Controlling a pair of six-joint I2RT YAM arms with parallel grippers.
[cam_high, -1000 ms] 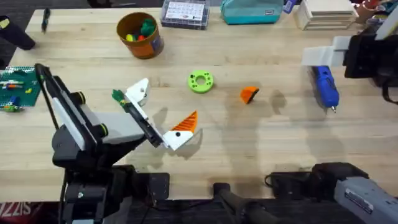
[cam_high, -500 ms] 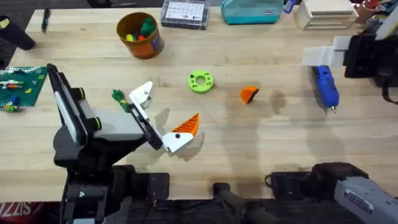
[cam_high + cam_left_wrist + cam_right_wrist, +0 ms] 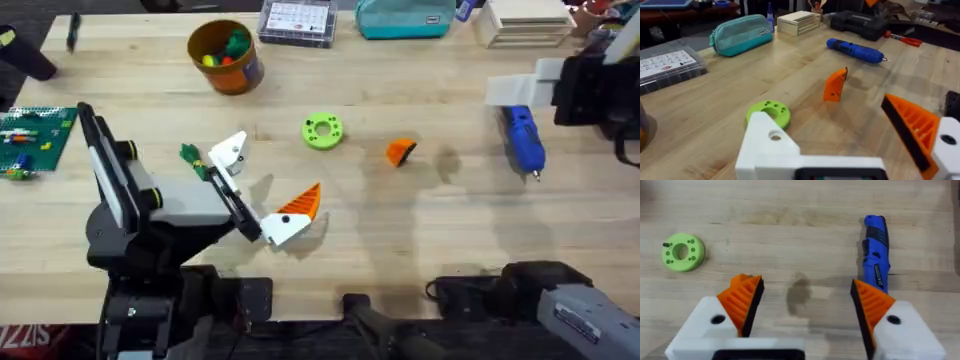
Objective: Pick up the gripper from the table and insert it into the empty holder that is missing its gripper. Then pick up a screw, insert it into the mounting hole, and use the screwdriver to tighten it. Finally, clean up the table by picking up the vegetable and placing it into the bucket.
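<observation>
Light: bright, even, from above; warm on counter (image 3: pixel 400 220).
Shadows: soft, short, beside small parts; faint blotch under right gripper (image 3: pixel 805 305).
Glare: none.
Blur: left wrist bkgd soft; overhead near arm bases dark, blurry.

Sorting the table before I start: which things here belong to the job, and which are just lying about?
Job: orange gripper, white holder, blue screwdriver, green ring, vegetable, bucket.

Lying about: teal pouch, parts box, green board.
</observation>
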